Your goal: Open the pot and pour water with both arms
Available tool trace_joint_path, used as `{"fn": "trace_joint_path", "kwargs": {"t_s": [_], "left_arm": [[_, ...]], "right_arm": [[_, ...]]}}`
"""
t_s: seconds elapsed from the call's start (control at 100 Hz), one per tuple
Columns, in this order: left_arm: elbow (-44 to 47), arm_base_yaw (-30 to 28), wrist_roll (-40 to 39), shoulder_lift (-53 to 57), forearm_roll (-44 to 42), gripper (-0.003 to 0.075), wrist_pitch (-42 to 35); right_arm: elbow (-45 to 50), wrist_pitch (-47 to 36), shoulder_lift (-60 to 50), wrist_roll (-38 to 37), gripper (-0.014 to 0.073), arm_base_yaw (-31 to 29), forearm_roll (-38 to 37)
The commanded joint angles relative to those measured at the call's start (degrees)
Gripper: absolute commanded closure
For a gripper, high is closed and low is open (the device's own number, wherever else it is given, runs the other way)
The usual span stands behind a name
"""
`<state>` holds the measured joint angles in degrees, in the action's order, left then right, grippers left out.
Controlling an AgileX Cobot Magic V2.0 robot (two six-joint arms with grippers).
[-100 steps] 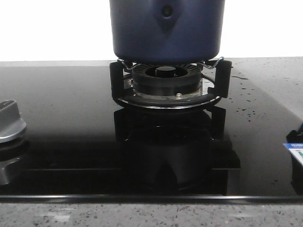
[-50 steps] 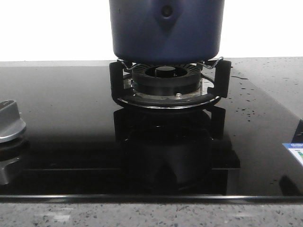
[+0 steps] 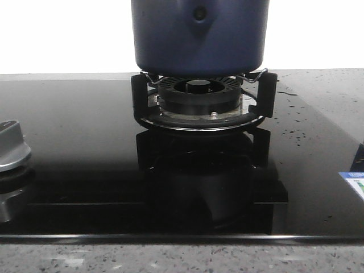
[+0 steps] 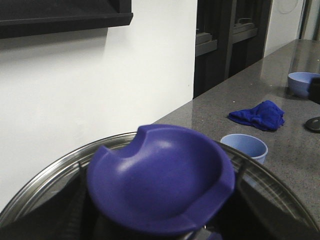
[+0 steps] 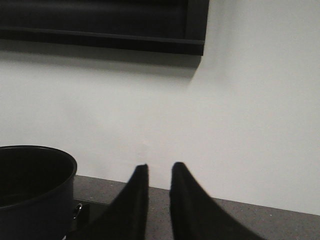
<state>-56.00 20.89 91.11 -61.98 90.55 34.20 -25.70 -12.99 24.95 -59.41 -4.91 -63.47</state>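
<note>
From the front, the pot (image 3: 200, 35) runs off the top edge, so its rim and mouth can't be seen. The knob (image 3: 12, 147) at the left is cut by the edge, as is the sticker (image 3: 354, 183) at the right. In the left wrist view, the blurred blue knob (image 4: 160, 177) hides the left claw only in part. The right claw (image 5: 159, 200) shows only as dark fingertips with a narrow gap.

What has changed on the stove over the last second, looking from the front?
Almost nothing. A dark shape that showed at the right edge of the front view, just above the label, has slipped out of sight. The pot rests on the burner grate as before, and the knob has not moved.
</note>
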Motion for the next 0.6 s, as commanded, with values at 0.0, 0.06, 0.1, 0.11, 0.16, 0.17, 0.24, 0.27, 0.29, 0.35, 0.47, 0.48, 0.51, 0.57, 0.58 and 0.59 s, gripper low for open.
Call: {"fn": "trace_joint_path", "kwargs": {"t_s": [0.0,0.06,0.1,0.11,0.16,0.17,0.24,0.27,0.29,0.35,0.47,0.48,0.51,0.57,0.58,0.59], "left_arm": [[-4.7,1.0,0.9,-2.2,5.7,0.0417,1.3],[-6.8,1.5,0.9,-4.7,5.7,0.0417,2.8],[-8.1,1.7,0.9,-6.7,6.2,0.0417,4.0],[-8.5,1.9,0.9,-7.1,6.3,0.0417,4.1],[-10.2,2.3,0.9,-9.4,7.1,0.0417,4.6],[-10.5,2.3,0.9,-10.1,7.4,0.0417,4.7],[-12.9,3.0,0.9,-13.5,7.6,0.0417,5.7],[-13.9,3.2,1.0,-14.8,7.6,0.0417,6.3],[-14.3,3.4,1.2,-15.8,7.6,0.0417,6.8],[-16.1,3.8,1.9,-18.6,7.5,0.0417,7.5],[-19.3,4.8,2.2,-23.8,7.5,0.0417,7.2],[-19.7,4.8,2.2,-24.0,7.5,0.0417,7.2],[-20.4,4.8,2.2,-25.2,7.5,0.0417,7.4],[-21.8,4.8,2.2,-27.4,7.5,0.0417,7.5],[-22.0,4.8,2.2,-27.6,7.5,0.0417,7.5],[-22.2,4.8,2.2,-28.1,7.5,0.0417,7.5]], "right_arm": [[0.0,-1.5,-2.4,-0.4,0.0661,0.9,0.1],[0.9,-1.5,-4.0,-1.3,0.0660,1.1,0.1],[1.4,-1.5,-4.9,-2.6,0.0660,1.1,-0.1],[1.4,-1.5,-5.1,-2.8,0.0660,1.1,-0.1],[1.9,-1.5,-5.8,-2.9,0.0660,1.1,-0.2],[2.1,-1.5,-6.0,-2.9,0.0660,1.1,-0.3],[2.6,-1.4,-6.4,-2.9,0.0660,1.1,-1.2],[2.7,-1.4,-6.4,-2.9,0.0660,1.1,-1.5],[2.7,-1.4,-6.4,-3.1,0.0660,1.1,-1.7],[2.7,-1.4,-6.4,-3.2,0.0660,1.1,-1.9],[2.7,-1.2,-6.4,-3.2,0.0660,1.1,-1.9],[2.7,-1.2,-6.4,-3.2,0.0660,1.1,-1.9],[2.7,-1.1,-6.4,-3.2,0.0660,1.1,-1.9],[2.7,-1.0,-6.4,-3.3,0.0660,1.1,-1.9],[2.7,-1.0,-6.4,-3.3,0.0660,1.1,-1.9],[2.7,-1.0,-6.4,-3.3,0.0660,1.1,-1.9]]}}
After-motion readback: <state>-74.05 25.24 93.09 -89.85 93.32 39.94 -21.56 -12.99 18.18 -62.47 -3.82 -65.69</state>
